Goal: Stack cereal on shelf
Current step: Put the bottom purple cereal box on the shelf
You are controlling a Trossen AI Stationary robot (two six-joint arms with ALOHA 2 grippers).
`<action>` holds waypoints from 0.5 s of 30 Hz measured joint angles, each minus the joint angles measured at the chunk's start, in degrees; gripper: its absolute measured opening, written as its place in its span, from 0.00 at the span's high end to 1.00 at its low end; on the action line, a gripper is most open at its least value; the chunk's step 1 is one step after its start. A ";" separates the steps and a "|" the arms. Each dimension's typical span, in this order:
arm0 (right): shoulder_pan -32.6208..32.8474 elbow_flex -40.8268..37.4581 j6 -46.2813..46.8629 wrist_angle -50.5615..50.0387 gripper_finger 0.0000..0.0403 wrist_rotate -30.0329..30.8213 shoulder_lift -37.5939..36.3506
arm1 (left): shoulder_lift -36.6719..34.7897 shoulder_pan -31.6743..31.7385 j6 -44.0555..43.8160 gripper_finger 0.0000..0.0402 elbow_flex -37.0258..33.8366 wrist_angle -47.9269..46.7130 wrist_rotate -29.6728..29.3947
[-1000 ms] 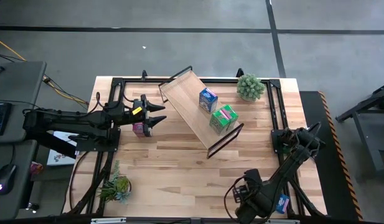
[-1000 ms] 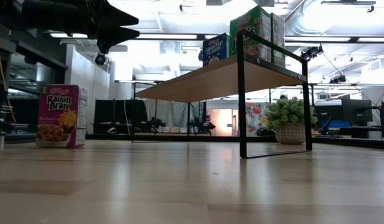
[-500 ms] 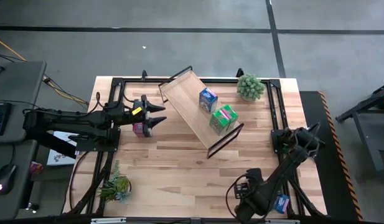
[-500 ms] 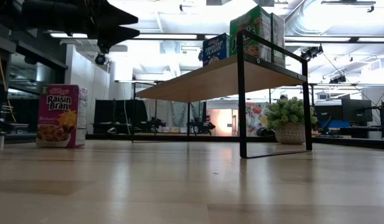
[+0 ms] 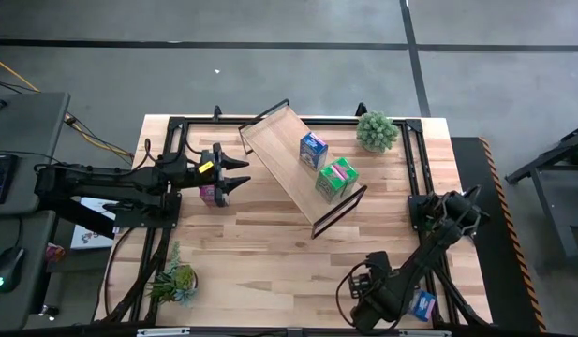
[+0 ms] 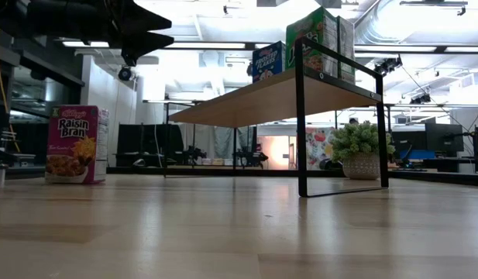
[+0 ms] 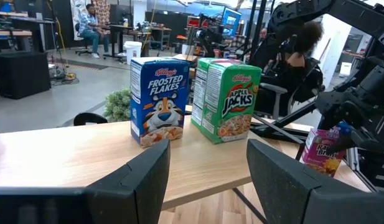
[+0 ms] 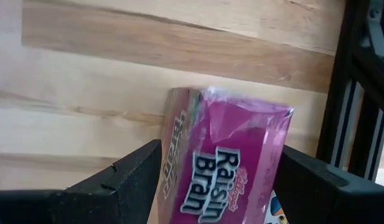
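The light-wood shelf (image 5: pixel 303 168) stands slantwise on its black frame ends at the table's middle far part. On it stand a blue Frosted Flakes carton (image 5: pixel 313 150) and a green Apple Jacks carton (image 5: pixel 336 178); they also show in the left wrist view (image 7: pixel 156 99) (image 7: pixel 228 99). A magenta Raisin Bran carton (image 6: pixel 76 145) stands upright on the table left of the shelf. My left gripper (image 5: pixel 240 173) hovers open above it, pointing level at the shelf. My right gripper (image 5: pixel 365 300), at the near right edge, is part open around a second magenta Raisin Bran carton (image 8: pixel 226 155). My right gripper has the magenta carton between its two open fingers, one on each narrow side (image 8: pixel 172 155). The fingers point down at the tabletop. I cannot tell whether the carton is lifted clear or rests on the table.
A potted plant (image 5: pixel 376 131) stands at the far right beside the shelf, another (image 5: pixel 176 281) at the near left corner. A small blue carton (image 5: pixel 422 306) lies by the right gripper. Black frame rails (image 5: pixel 415 159) run along the table's edges. People sit in the room beyond.
My right gripper has lowered a little toward the table with the magenta carton still between its fingers.
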 joint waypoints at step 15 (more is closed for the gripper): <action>-0.31 0.00 0.04 -0.11 0.55 0.01 0.00 | 0.00 0.01 -0.02 0.49 0.00 -0.01 0.02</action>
